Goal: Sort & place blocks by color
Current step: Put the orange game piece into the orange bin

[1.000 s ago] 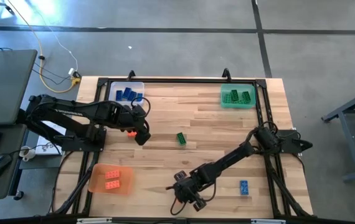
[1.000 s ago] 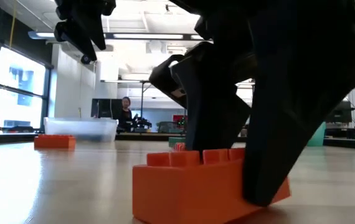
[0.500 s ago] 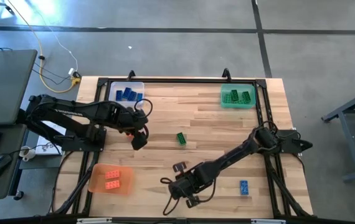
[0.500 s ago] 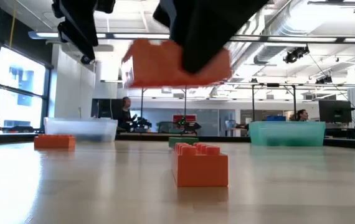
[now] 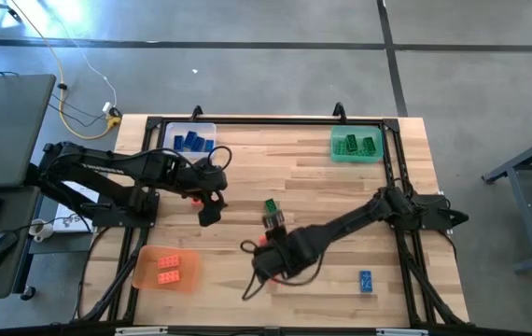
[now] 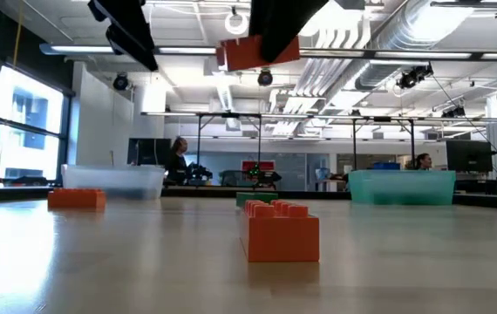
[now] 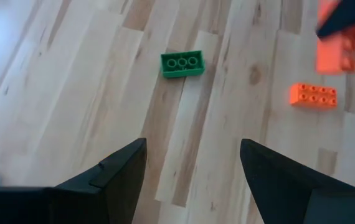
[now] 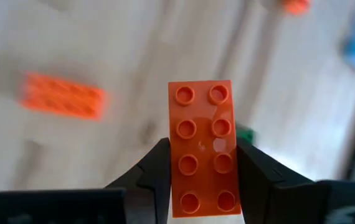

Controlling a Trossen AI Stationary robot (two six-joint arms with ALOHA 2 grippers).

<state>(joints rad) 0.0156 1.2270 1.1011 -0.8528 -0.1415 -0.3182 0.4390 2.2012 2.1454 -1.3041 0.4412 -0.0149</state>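
My right gripper (image 8: 200, 171) is shut on an orange block (image 8: 200, 143) high above the near middle of the table (image 5: 322, 182). A second orange block (image 6: 282, 231) stands on its base on the wood below. A green block (image 5: 272, 207) lies flat mid-table, and a blue block (image 5: 366, 280) lies near the right front. My left gripper (image 5: 208, 213) hovers open over the left middle with nothing between its fingers (image 7: 121, 168). A third orange block (image 6: 76, 198) sits far left in the low view. My right gripper pinches the orange block's two long sides (image 8: 172, 163) between its two fingers (image 8: 156, 171), at the end nearer the wrist. The fingers slant steeply down and lie along the block. The block is lifted clear of the table (image 6: 250, 52), slightly tilted, its studded top facing the wrist camera.
A clear tray (image 5: 191, 140) with blue blocks stands at the far left, a green tray (image 5: 356, 145) with green blocks at the far right, and an orange tray (image 5: 166, 269) with two orange blocks at the near left. A black frame (image 5: 275, 120) borders the table.
My right gripper has risen from the table near the front edge, going toward the far edge and tipping its fingers downward. It carried the orange block up, clear of the wood. My left gripper has rolled about its own axis in place.
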